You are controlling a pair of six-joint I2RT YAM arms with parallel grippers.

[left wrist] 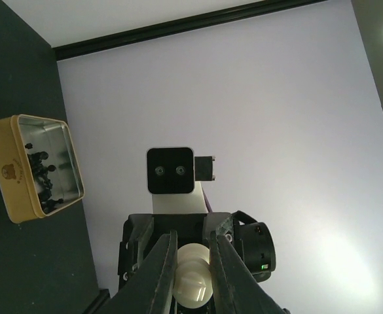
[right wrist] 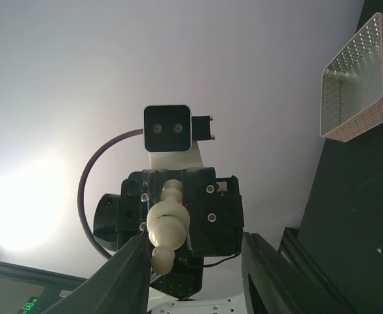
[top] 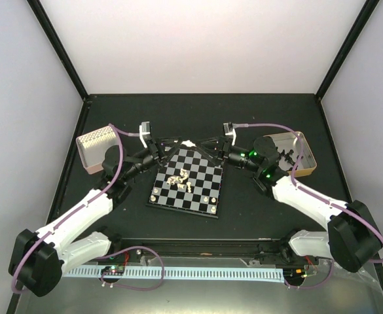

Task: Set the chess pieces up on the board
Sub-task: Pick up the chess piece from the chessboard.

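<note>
The board (top: 201, 190) lies at the table's middle, with a heap of cream-white chess pieces (top: 180, 178) near its middle and a few more along its near edge. Over the board's far corner the two grippers meet tip to tip. My left gripper (top: 180, 142) (left wrist: 192, 248) is shut on one cream chess piece (left wrist: 194, 275) (top: 190, 142). That piece (right wrist: 167, 222) reaches between the fingers of my right gripper (top: 201, 144) (right wrist: 196, 239). Its jaws stand apart: the piece is beside the left finger (right wrist: 122, 275), with a wide gap to the other.
A tan tin (top: 294, 154) (left wrist: 8, 173) holding tiny black pieces sits at the right of the board. A pinkish tin (top: 98, 147) (right wrist: 358, 85) with a dotted white inside sits at the left. Black posts rise at the table's back corners.
</note>
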